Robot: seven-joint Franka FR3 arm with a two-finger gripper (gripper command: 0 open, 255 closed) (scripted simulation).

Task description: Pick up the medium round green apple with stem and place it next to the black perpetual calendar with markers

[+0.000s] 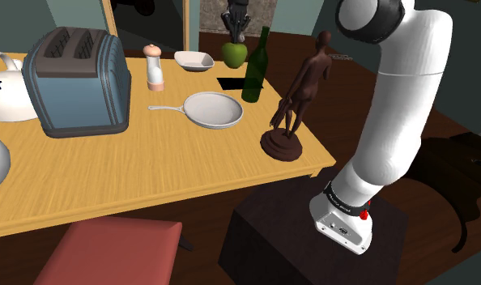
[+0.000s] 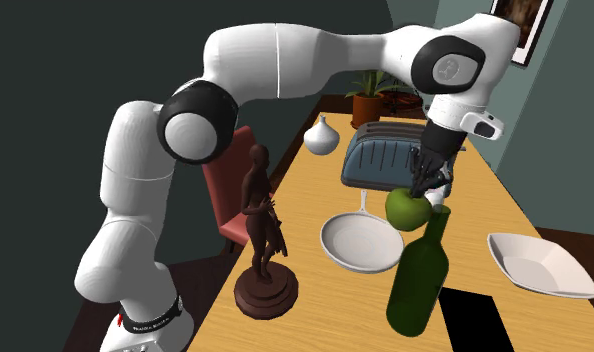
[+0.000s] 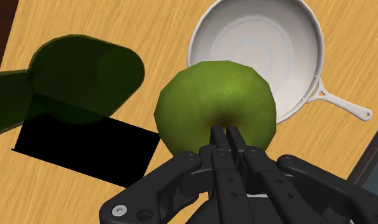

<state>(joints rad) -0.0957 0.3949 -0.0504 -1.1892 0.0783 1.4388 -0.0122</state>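
Apple [image 3: 213,105] clamped in claw [image 3: 226,135], apparently raised off surface [image 1: 150,162].
Claw fingers stand nearly together, pinched into the apple's stem dimple, with the body hanging below. Shoulder view: apple at 12 o'clock of the flat black calendar [image 1: 233,82], bottle [image 1: 255,69] at 3 o'clock of the apple. Judgement: firm, smooth-skinned, moderately heavy. The narrow crown pinch may let it swing or slip, and a hold across the widest girth would be safer. It would bruise if dropped, so lower it gently beside the calendar, clear of the bottle.

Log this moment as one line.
claw: shut on green apple | apple: above table, by green bottle | black calendar: flat on table
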